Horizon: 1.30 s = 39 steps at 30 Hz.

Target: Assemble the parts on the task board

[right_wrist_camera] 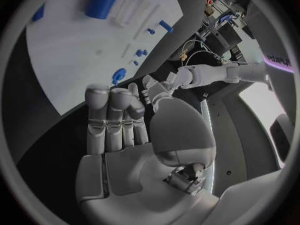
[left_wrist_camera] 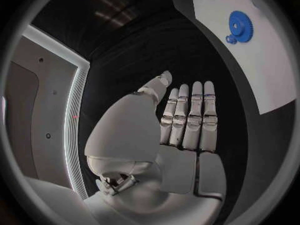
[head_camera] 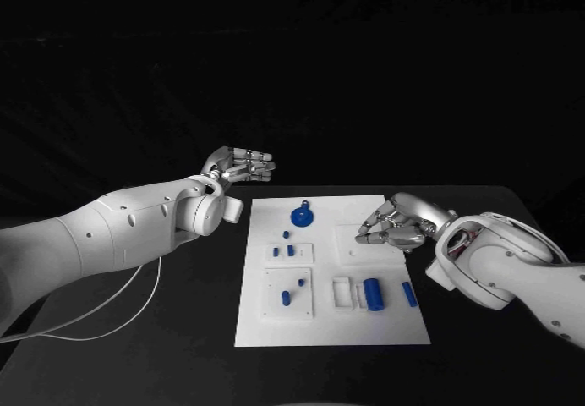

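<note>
Nearest, blue parts [head_camera: 373, 293] are lying on the task board [head_camera: 366, 334] mid-desk: small, stiff, probably light, best pinched at their sides. Left hand [head_camera: 244, 166] and right hand [head_camera: 392, 227] are hovering empty, the right one's fingers curled together.

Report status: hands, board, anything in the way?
Left hand open, raised off the board's far left corner. Right hand closed at the task board right edge. Blue gear untouched. Nothing blocking.
</note>
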Motion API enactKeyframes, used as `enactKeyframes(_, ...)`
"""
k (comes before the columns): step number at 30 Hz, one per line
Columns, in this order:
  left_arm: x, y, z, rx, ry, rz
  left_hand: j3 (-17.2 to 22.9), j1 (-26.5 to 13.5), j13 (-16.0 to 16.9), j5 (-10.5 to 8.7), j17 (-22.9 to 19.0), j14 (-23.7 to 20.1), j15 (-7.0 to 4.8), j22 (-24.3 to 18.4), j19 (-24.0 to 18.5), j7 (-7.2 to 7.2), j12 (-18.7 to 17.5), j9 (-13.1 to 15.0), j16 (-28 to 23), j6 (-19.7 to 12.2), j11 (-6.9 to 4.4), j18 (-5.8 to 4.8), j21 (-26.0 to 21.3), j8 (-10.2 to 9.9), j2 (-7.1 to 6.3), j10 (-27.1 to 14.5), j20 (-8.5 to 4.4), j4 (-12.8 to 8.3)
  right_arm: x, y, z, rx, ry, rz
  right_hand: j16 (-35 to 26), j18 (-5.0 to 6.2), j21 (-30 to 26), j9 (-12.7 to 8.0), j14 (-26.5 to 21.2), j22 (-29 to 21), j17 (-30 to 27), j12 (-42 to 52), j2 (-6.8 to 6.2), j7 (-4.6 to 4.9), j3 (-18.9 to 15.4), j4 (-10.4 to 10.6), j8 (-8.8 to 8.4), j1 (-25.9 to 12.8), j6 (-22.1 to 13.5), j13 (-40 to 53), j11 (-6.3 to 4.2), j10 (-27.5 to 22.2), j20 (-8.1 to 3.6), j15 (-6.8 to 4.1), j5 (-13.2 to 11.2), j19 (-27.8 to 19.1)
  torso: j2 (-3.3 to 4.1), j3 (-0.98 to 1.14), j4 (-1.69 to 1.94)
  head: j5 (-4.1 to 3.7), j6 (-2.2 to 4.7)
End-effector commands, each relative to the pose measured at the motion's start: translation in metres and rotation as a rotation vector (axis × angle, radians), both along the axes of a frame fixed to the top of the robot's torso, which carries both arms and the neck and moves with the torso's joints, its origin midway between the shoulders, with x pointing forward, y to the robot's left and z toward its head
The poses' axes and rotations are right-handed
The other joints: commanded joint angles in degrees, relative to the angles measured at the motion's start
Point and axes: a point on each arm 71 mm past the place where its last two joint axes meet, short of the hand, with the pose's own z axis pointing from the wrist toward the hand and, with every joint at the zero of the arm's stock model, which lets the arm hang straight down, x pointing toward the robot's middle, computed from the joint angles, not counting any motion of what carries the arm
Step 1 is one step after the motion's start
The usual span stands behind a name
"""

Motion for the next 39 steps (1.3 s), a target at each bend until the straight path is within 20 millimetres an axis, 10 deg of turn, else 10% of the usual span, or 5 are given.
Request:
enactKeyframes(1, -0.001, -0.002, 0.002, -0.031, -0.02, -0.011, -2.15, -1.4, -0.03, 0.48, 0.05, 0.2, 0.08, -0.32, 0.27, -0.03, -0.2, 0.0, -0.22, -0.45, -0.41, -0.94, 0.14, 0.11, -0.83, -0.1, 0.01, 0.47, 0.0, -0.014, -0.013, 0.008, 0.209, -0.025, 1.84, -1.21, 0.9, 5.59, -0.28, 0.72, 1.84, 1.25, -0.08, -0.25, -0.28, 1.34, 0.19, -1.15, -0.41, 2.17, -0.15, 0.62, -0.52, -0.47, 0.34, 2.81, -0.12, -0.12, -0.2, -0.64, -0.51)
enactKeyframes(5, -0.002, -0.003, 0.002, -0.031, -0.021, -0.014, -11.51, 0.06, 0.04, -0.94, 0.14, 0.1, 0.32, -1.77, 0.31, -0.19, -0.15, -0.02, -0.23, -1.67, -0.43, -0.92, 0.06, 0.08, 1.04, -0.95, 0.32, 1.56, 0.0, -0.03, -0.019, -0.041, 0.285, -0.073, 3.7, -1.21, 1.78, 13.86, -0.2, 1.45, 3.69, 1.6, -0.56, -0.52, 0.19, 4.47, 0.12, -3.88, -1.59, 3.76, -0.12, 1.18, -0.55, -0.47, 0.07, 2.89, -0.15, -0.18, -0.34, -1.08, -0.62)
enactKeyframes(12, -0.005, -0.003, 0.003, -0.036, -0.029, -0.019, -15.72, 0.64, -0.02, -0.48, 0.01, -2.43, 1.13, -3.86, -3.61, -0.14, -0.25, -0.15, -0.25, -5.63, 0.03, -1.66, 0.81, 0.04, 0.64, -5.13, 1.23, 3.48, -0.006, -0.046, -0.032, -0.145, 0.402, -0.152, 6.34, -1.04, 5.15, 19.15, -0.2, 3.64, 6.61, 1.74, -0.89, -0.04, -6.14, 8.74, -0.02, -7.37, -2.93, 5.11, 0.23, 1.61, -0.25, -0.2, 6.94, 2.94, -0.37, -0.3, -0.45, -1.44, -0.97)
enactKeyframes(24, -0.007, -0.005, 0.004, -0.056, -0.032, -0.012, -17.29, 1.05, -0.05, -0.27, -0.17, -5.88, 2.5, -6.56, -8.3, -0.95, -0.26, -0.57, -0.3, -15.85, 0.13, -2.4, 0.14, -0.38, -3.19, -9.5, 2.66, 11.31, -0.023, -0.044, -0.055, -0.252, 0.509, -0.192, 6.31, -0.81, 4.6, 17.92, -0.07, 4.44, 7.74, 0.61, 2.11, 0.52, -17.22, 8.29, -0.12, -7.1, -4.64, 6.0, 0.72, 1.34, 0.15, 0.11, 10.13, 2.99, -0.33, -0.38, -0.39, -1.77, -1.39)
enactKeyframes(39, -0.008, -0.007, 0.004, -0.07, -0.029, -0.02, -18.26, 1.09, -0.04, -0.4, -0.23, -7.23, 2.76, -6.54, -8.51, -0.26, -0.25, -0.53, -0.3, -14.67, 0.34, -1.99, 0.16, -0.35, -3.71, -9.72, 3.01, 13.9, -0.031, -0.027, -0.065, -0.276, 0.525, -0.167, 6.52, -0.79, 4.37, 18.04, 0.05, 4.87, 8.47, 0.75, 3.53, 0.56, -21.06, 8.59, -0.12, -7.5, -4.8, 6.55, 0.77, 1.56, 0.16, 0.12, 9.35, 3.05, -0.25, -0.39, -0.43, -1.24, -1.47)
